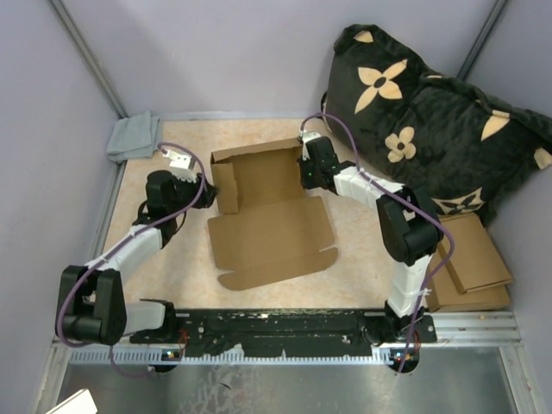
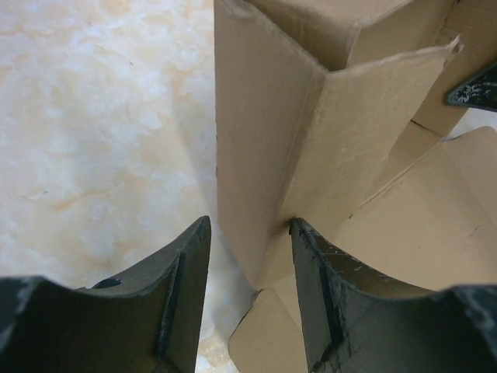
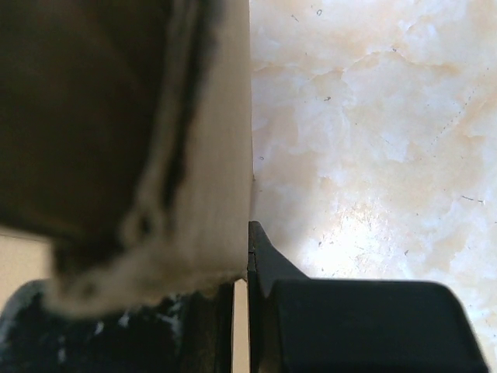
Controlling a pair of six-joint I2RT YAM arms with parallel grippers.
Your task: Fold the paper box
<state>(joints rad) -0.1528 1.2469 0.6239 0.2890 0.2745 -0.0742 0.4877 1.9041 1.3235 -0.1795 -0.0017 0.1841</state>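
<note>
The paper box (image 1: 267, 233) lies in the middle of the table as a brown cardboard sheet, with its back wall and left side wall standing and its front lid flat. My left gripper (image 1: 205, 185) is open at the box's left wall. In the left wrist view its fingers (image 2: 186, 287) straddle the lower corner of that upright wall (image 2: 272, 140) without pinching it. My right gripper (image 1: 304, 177) is at the box's right side. In the right wrist view it (image 3: 242, 256) is shut on the thin upright right side flap (image 3: 225, 155).
A black cushion with tan flowers (image 1: 431, 121) fills the back right. A stack of thicker brown cardboard pieces (image 1: 470, 263) lies at the right edge. A grey cloth (image 1: 134, 136) sits in the back left corner. Purple walls enclose the table.
</note>
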